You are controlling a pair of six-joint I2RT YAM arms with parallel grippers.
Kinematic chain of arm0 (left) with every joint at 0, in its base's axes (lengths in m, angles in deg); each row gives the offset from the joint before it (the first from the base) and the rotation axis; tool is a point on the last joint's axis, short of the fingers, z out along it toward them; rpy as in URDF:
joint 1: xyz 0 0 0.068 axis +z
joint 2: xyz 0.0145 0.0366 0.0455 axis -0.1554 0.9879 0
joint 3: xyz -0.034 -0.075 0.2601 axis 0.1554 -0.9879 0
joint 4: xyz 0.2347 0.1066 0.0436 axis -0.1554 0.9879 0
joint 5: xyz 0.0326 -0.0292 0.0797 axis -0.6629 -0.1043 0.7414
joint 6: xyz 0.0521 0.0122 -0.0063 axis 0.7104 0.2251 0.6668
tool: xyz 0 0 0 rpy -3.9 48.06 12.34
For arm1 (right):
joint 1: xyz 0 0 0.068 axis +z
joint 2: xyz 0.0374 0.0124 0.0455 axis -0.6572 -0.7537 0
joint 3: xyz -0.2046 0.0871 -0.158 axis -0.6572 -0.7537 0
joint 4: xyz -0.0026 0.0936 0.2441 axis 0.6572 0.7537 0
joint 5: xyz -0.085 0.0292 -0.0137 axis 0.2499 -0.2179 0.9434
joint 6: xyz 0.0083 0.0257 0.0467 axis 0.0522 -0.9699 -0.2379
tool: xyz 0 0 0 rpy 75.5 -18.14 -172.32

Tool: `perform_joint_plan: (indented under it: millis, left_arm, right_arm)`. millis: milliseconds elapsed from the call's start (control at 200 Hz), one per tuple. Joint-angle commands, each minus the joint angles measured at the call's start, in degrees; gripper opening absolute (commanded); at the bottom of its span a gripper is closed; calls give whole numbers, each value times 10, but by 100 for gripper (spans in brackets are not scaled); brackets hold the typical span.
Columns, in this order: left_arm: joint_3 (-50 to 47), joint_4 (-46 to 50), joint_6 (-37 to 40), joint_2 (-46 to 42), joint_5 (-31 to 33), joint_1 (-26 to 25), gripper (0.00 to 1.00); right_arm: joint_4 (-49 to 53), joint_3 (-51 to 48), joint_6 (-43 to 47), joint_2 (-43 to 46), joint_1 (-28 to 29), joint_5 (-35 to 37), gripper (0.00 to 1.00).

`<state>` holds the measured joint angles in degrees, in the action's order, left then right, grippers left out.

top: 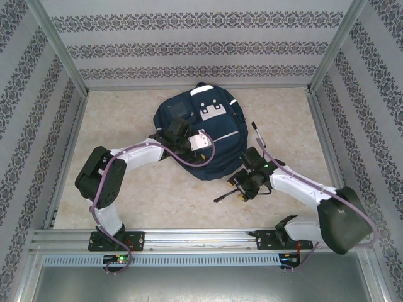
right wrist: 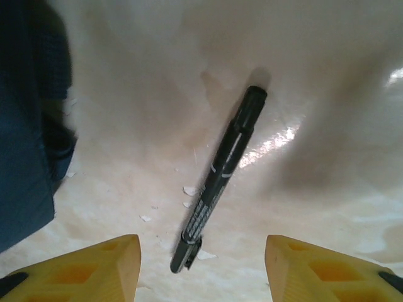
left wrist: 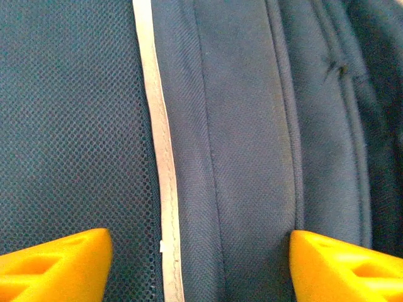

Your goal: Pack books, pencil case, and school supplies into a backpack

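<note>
Right wrist view, nearest in: right gripper (right wrist: 201,264) wide open and holding nothing, yellow fingertips (right wrist: 107,264) set either side of the near end of a black pen (right wrist: 220,173). Lies flat on the glossy worktop (right wrist: 315,94), slanting away up and to the right, clear of both fingertips. Off to the left, apart from the pen, an edge of the navy backpack (right wrist: 25,157).

Farther out, over the backpack itself: left gripper (left wrist: 200,251) also spread wide, gripping nothing. Hangs over a smooth fabric band between a white trim stripe (left wrist: 160,157) and a seam, with a mesh panel (left wrist: 69,126) to the left. Cannot tell whether the tips press into the cloth.

Most likely to go wrong at the pinch on the pen. Closing this close to its end would probably catch only the tip, and a round barrel on a slick surface could swivel or squirt out sideways, perhaps under the backpack's edge. Coming down off-centre could also land a fingertip on the barrel and roll it away.

Second risk on the far side: closing on flat, taut fabric may gather too little to hold. Cannot tell whether any zip stands open; with no mouth held open, a lifted pen would have nowhere to go.
</note>
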<state>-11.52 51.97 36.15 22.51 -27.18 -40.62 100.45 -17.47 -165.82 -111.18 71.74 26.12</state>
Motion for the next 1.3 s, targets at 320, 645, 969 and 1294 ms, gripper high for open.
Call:
perform_joint_plan:
  millis: [320,645,969,1294]
  left_arm:
    - [34,105,10,-7,-115,-9,81]
    - [54,23,-98,35,120,-39,46]
    - [45,34,-135,-29,40,-44,0]
    - [57,19,-181,-82,47,-43,0]
  right_arm:
    - [-83,3,-59,-87,18,-1,24]
    - [-75,-12,-75,-57,20,21,8]
    - [-49,43,-8,30,15,30,6]
    - [-63,153,50,18,-35,21,2]
